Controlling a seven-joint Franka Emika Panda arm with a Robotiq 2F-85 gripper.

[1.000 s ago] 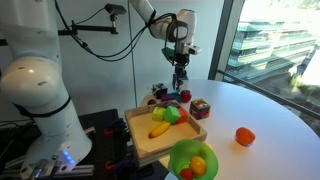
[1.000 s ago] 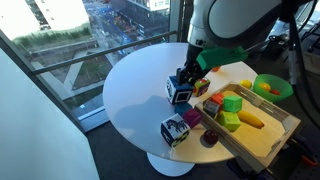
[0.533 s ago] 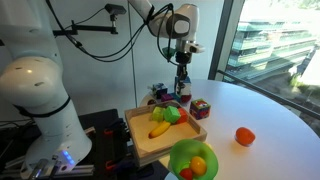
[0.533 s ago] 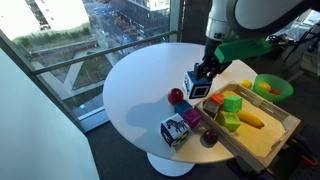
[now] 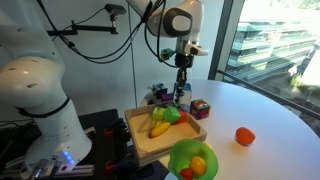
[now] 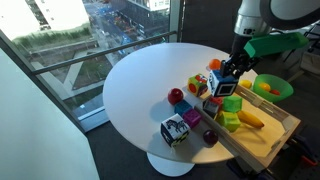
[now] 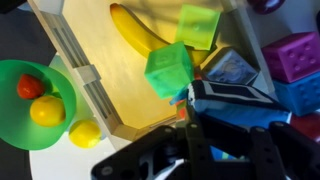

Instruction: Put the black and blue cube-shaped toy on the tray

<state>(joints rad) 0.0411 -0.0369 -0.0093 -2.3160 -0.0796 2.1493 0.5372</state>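
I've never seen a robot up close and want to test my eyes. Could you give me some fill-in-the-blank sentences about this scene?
1. The gripper is ____ on the black and blue cube-shaped toy, holding it in the air.
2. The round bowl beside the tray is ____ in colour.
3. The banana lying in the tray is ____ in colour.

Missing words: shut; green; yellow.

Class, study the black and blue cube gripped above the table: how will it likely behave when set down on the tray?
The black and blue cube-shaped toy looks soft, with squeezed cloth under the gripper's pinch. Its flat faces suggest it will sit, not roll, on the tray. It is probably light, hanging from a small grip.
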